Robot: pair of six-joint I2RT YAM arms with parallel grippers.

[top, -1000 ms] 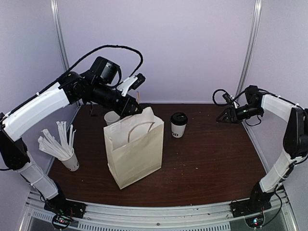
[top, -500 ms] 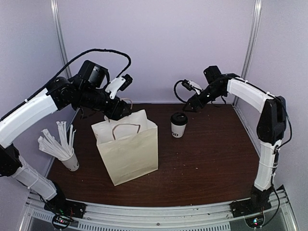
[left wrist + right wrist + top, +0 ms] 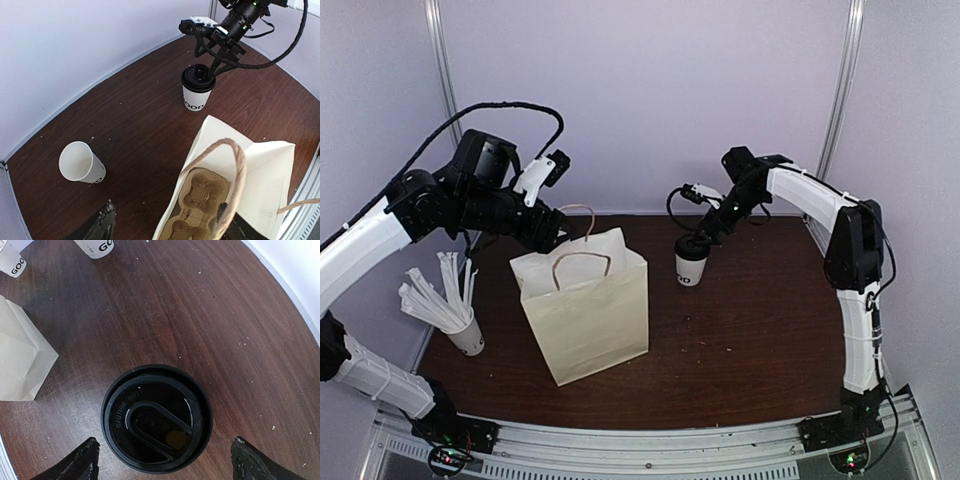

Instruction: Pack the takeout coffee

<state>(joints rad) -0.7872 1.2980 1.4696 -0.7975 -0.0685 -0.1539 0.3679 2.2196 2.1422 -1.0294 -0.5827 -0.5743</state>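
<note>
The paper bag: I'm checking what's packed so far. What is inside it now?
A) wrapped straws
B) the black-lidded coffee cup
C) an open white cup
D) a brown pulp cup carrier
D: the left wrist view looks into the paper bag and shows the brown pulp cup carrier at its bottom; the black-lidded coffee cup stands outside it.

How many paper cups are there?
3: the lidded coffee cup beneath the right gripper, an empty cup behind the bag, a straw-filled cup at left. The bag may hide more.
</note>
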